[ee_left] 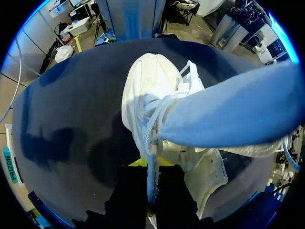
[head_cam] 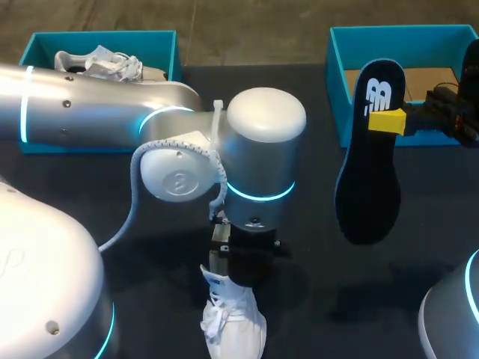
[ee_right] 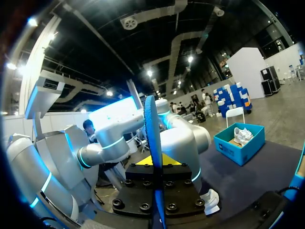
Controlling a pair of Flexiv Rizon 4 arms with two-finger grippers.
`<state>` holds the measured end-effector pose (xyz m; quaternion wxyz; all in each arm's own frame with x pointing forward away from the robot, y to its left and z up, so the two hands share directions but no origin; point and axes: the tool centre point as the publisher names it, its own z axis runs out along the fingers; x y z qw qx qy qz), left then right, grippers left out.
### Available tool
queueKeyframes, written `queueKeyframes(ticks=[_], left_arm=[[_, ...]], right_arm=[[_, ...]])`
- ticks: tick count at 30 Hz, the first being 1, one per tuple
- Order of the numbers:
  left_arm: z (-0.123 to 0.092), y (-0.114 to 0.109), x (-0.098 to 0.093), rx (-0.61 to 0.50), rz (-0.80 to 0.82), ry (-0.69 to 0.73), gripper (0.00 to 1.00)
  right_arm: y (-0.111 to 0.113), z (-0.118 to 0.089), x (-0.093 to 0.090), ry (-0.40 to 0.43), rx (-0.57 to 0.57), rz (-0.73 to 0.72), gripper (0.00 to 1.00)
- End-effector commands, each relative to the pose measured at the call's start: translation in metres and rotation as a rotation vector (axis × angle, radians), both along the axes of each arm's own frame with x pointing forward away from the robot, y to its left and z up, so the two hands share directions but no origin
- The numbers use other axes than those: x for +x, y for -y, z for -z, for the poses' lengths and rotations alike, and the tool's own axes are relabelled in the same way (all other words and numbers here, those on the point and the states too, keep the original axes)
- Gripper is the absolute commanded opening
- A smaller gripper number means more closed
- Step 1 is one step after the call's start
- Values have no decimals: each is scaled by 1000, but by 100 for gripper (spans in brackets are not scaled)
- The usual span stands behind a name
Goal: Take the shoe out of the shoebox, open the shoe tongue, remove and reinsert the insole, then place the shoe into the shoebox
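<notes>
Head view: left gripper [head_cam: 228, 273] is down on the white shoe [head_cam: 233, 323] at the table's near edge, and the right gripper [head_cam: 389, 120] grasps the dark insole [head_cam: 368, 172] near a blue shoebox [head_cam: 337, 67]. Left wrist view: jaws clenched on the shoe [ee_left: 152, 95]. Right wrist view: insole [ee_right: 151, 129] clamped edge-on.

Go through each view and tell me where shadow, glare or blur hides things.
Head view: the insole nearly merges, lower down, with the black table. Left wrist view: the shoe throws dark shadows on the table, and a blurred pale shape near the lens covers part of it. Right wrist view: the insole shows edge-on against bright lights.
</notes>
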<state>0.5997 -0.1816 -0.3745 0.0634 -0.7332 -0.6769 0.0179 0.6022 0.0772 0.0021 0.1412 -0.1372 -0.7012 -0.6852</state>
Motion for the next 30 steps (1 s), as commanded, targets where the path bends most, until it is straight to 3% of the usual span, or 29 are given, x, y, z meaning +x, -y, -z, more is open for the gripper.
queueKeyframes(ticks=[1, 2, 13, 20, 30], left_arm=[[5, 2, 5, -34, -28, -16, 91], [3, 2, 7, -49, -36, -25, 100], [-38, 7, 26, -301, -227, -45, 100], [-91, 10, 45, -612, -315, -57, 100], [-146, -11, 76, -874, -399, -100, 100]], right_arm=[[-1, 0, 1, -1, -1, 0, 0], [-1, 0, 1, -1, -1, 0, 0], [-1, 0, 1, -1, -1, 0, 0], [-1, 0, 1, -1, -1, 0, 0], [-1, 0, 1, -1, -1, 0, 0]])
